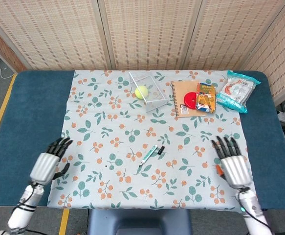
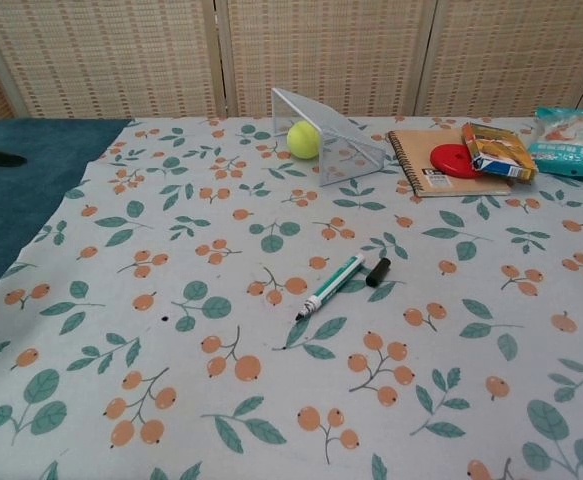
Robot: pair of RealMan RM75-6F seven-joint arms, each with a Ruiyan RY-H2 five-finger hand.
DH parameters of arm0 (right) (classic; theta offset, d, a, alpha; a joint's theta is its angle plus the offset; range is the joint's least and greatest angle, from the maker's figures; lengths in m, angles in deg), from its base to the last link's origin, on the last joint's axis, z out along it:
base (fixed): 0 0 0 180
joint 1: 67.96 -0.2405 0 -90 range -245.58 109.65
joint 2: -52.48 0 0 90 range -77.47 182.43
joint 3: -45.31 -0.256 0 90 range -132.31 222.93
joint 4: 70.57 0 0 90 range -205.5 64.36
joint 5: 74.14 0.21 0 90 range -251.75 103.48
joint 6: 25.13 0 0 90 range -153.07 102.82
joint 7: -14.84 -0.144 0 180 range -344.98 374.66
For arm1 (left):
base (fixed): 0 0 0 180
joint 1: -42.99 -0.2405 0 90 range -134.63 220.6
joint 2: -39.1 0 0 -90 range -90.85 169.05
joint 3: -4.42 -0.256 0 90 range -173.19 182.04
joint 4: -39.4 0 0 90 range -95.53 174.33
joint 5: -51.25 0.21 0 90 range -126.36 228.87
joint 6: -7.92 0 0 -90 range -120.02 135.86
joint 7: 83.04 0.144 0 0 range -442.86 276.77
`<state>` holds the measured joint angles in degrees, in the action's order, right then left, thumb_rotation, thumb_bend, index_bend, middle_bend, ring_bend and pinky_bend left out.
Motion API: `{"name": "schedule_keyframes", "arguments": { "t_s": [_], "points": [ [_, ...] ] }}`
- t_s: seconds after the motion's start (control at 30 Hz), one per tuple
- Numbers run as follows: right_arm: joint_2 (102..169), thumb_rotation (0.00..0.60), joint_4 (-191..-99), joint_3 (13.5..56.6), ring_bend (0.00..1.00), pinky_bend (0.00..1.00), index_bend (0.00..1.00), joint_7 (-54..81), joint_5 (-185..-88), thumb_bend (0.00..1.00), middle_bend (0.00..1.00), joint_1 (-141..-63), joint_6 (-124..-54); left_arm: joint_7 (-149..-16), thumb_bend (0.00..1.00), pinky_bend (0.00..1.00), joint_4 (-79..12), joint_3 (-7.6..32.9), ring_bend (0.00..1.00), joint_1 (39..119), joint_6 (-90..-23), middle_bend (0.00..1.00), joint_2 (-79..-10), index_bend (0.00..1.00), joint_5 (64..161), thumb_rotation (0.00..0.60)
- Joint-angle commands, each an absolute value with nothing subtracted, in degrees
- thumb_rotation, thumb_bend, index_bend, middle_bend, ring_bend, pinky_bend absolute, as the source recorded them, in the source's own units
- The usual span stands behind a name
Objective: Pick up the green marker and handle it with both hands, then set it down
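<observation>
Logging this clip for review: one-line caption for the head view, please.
Uncapped green marker and its black cap lie on the floral cloth; left hand and right hand open, apart.

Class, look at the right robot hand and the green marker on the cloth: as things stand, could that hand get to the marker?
Probably yes. The right robot hand is open and holds nothing, and only the black cap lies between it and the green marker. The black cap lies just beside the marker's end.
</observation>
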<state>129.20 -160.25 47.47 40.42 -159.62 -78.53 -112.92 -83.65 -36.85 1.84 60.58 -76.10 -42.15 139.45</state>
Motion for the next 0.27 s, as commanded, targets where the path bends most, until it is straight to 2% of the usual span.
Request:
{"name": "schedule_keyframes", "arguments": {
  "t_s": [0.03, 0.13, 0.27],
  "points": [
    [124.21, 0.600, -161.55, 49.46, 0.00, 0.00, 0.00, 38.03, -157.69, 0.16, 0.00, -74.02, -115.08, -85.29, 0.38, 0.09, -37.76, 0.23, 0.00, 57.63, -78.97, 0.00, -37.26, 0.00, 139.70, 0.600],
    [123.56, 0.600, -161.88, 48.52, 0.00, 0.00, 0.00, 37.29, -158.73, 0.16, 0.00, -74.52, -114.76, -83.19, 0.37, 0.09, -38.35, 0.82, 0.00, 57.12, -80.19, 0.00, -36.35, 0.00, 140.43, 0.600],
    [123.52, 0.600, -161.78, 48.66, 0.00, 0.00, 0.00, 36.64, -159.36, 0.15, 0.00, -74.13, -113.96, -79.63, 0.37, 0.09, -39.68, 0.87, 0.00, 56.79, -78.29, 0.00, -35.82, 0.00, 139.53, 0.600]
  ]
}}
